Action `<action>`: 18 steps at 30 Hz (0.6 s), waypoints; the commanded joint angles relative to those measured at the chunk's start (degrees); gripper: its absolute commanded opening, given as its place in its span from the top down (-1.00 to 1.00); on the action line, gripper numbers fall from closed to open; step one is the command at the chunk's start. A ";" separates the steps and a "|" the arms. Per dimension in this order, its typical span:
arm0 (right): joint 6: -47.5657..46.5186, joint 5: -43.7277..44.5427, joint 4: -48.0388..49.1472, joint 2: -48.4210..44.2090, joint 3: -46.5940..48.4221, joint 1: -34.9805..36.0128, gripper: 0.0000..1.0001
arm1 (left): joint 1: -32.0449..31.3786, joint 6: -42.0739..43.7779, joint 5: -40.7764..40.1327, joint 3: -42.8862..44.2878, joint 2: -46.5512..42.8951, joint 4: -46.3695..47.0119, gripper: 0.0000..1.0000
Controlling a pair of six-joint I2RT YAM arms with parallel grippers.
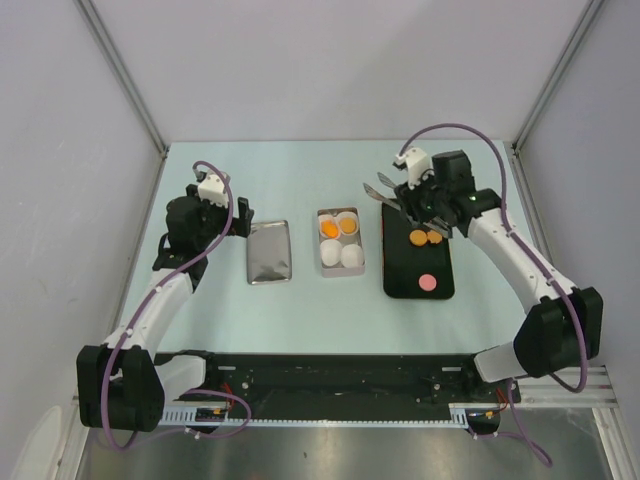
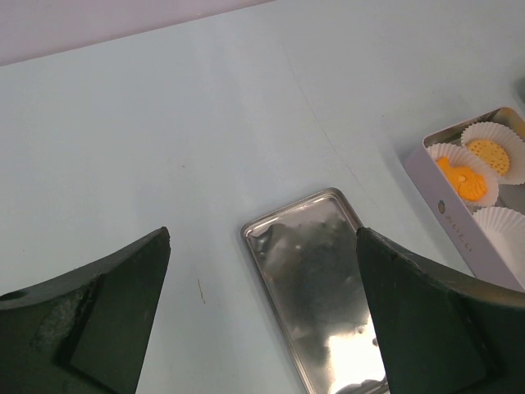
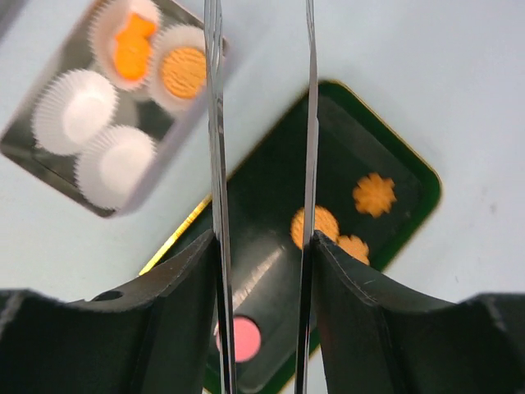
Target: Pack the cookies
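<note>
Tongs (image 3: 216, 164) hover over orange cookies (image 3: 374, 194), some seemingly flower-shaped.

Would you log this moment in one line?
right gripper holding tongs over tray | box two cookies packed | left gripper open near lid

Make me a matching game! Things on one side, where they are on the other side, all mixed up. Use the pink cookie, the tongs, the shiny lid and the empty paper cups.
Things:
1. pink cookie
2. tongs
3. shiny lid
4. empty paper cups

Places:
A. in the tin box
B. on the black tray
C. held in the right tool
D. flat on the table, left of the box

Pairs: 1-B, 2-C, 3-D, 4-A
</note>
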 commanded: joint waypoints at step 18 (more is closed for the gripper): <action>-9.11 -6.68 -6.98 -12.34 -19.08 -19.21 -0.10 | -0.38 0.19 1.68 -0.33 -0.82 2.38 -0.99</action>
